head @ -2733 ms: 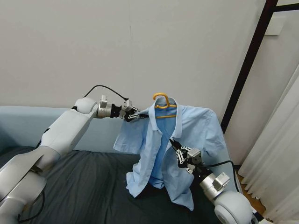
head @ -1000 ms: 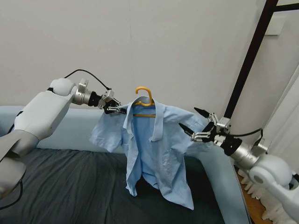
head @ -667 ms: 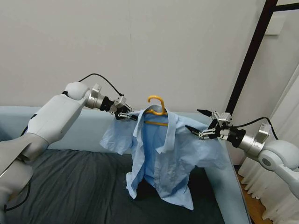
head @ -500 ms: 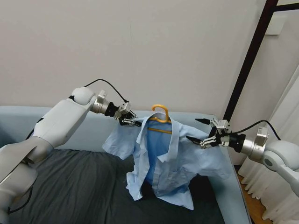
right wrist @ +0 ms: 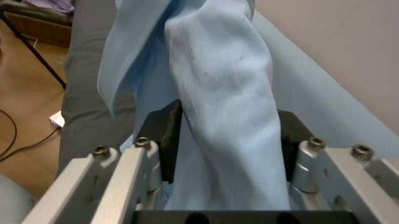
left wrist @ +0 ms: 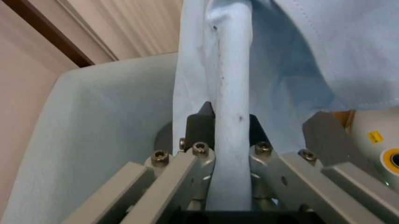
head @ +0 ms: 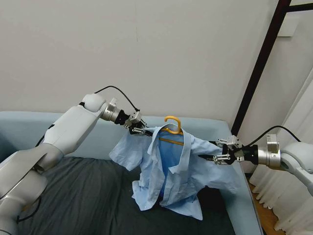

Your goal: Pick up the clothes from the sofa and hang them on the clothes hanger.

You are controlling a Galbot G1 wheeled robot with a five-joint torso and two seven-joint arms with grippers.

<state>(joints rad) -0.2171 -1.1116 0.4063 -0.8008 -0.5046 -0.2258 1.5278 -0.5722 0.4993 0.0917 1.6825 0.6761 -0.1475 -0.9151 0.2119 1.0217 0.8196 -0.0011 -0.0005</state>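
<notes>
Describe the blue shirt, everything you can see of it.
The shirt is light blue, short-sleeved and collared, thin wrinkled cloth, open at the front. It sits on a yellow hanger whose hook rises from the collar. The left gripper is shut on one shoulder, the right gripper closing on the other, the shirt spread over the sofa's dark seat, hem seemingly touching it.

One blue shirt (head: pixel 171 171) on one yellow hanger (head: pixel 172 128) spans my two pincers, left pincer (head: pixel 139 128) and right pincer (head: pixel 215 151), the left pinching one shoulder, the right closing on the other. One sofa (head: pixel 63 196) lies below them; one dark pole (head: pixel 259 63) stands beyond my right pincer.
</notes>
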